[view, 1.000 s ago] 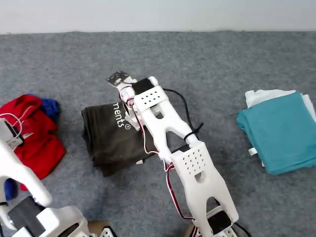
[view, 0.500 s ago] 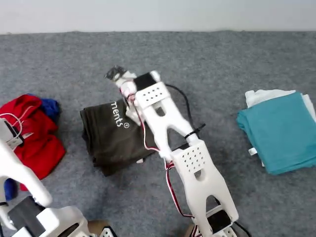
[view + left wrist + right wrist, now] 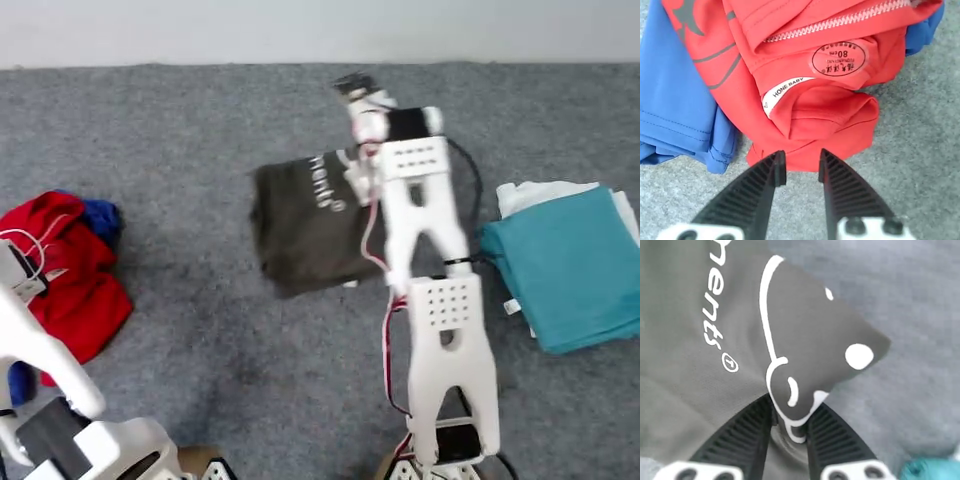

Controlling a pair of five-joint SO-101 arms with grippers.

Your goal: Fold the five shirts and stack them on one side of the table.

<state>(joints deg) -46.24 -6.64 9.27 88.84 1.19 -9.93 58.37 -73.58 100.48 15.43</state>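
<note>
A folded dark grey shirt (image 3: 305, 225) with white print lies at the middle of the table. My right gripper (image 3: 790, 415) is shut on the shirt's edge (image 3: 805, 370), pinching a printed corner; the high view shows the gripper (image 3: 360, 165) at the shirt's far right side. A crumpled red shirt (image 3: 60, 270) lies on a blue shirt (image 3: 100, 215) at the left edge. My left gripper (image 3: 802, 160) hovers open just off the hem of the red shirt (image 3: 830, 100), nothing between its fingers, the blue shirt (image 3: 675, 100) beside it.
At the table's right edge a folded teal shirt (image 3: 565, 265) rests on a white one (image 3: 530, 193); a teal corner (image 3: 920, 470) appears in the right wrist view. Grey carpet-like tabletop (image 3: 200, 380) lies bare in front. The right arm (image 3: 440, 320) spans the middle.
The right arm has swung to the right and dragged the dark shirt with it toward the teal stack. The left arm and the red and blue shirts have stayed put.
</note>
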